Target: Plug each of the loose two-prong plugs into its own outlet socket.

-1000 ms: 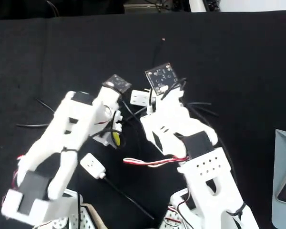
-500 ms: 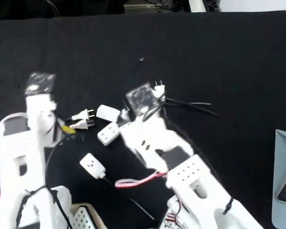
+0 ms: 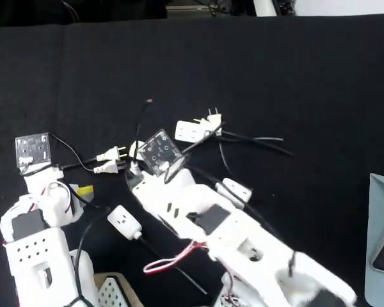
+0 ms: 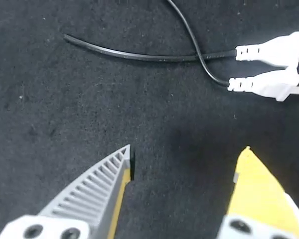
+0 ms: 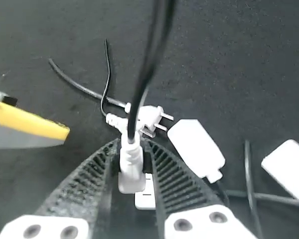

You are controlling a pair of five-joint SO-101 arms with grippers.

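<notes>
Two-prong plug, white body on a black cord (image 5: 130,169): clamped in my right gripper (image 5: 130,147), whose black ribbed fingers (image 5: 84,191) press tight against both its sides. Just behind it lies a flat white outlet block (image 5: 145,199). I cannot tell whether the prongs are seated in it.

High view: my right arm (image 3: 198,214) runs from the lower right of the frame to just left of centre.

My left gripper (image 4: 187,154) is spread wide, with nothing between the grey ribbed finger (image 4: 97,186) and the yellow finger (image 4: 254,186). It hangs over the black cloth table (image 3: 307,96) at the left of the high frame.

Loose plugs, left of centre in the high frame: first loose white plug (image 3: 112,153) and second loose white plug (image 3: 107,168) lie just beside each other, prongs toward the right, black leads trailing left.

Sockets, high frame:
- white rectangular outlet socket on a black lead (image 3: 125,222), lower left of centre, apart from the loose plugs.
- rounded white socket piece (image 3: 137,149), just right of the loose plugs.
- white outlet strip (image 3: 191,131), above centre, with a small white pronged plug (image 3: 211,118) at its right end; whether they touch is not resolvable.
- white outlet box (image 3: 233,190), right of centre, just beside my right arm.
</notes>
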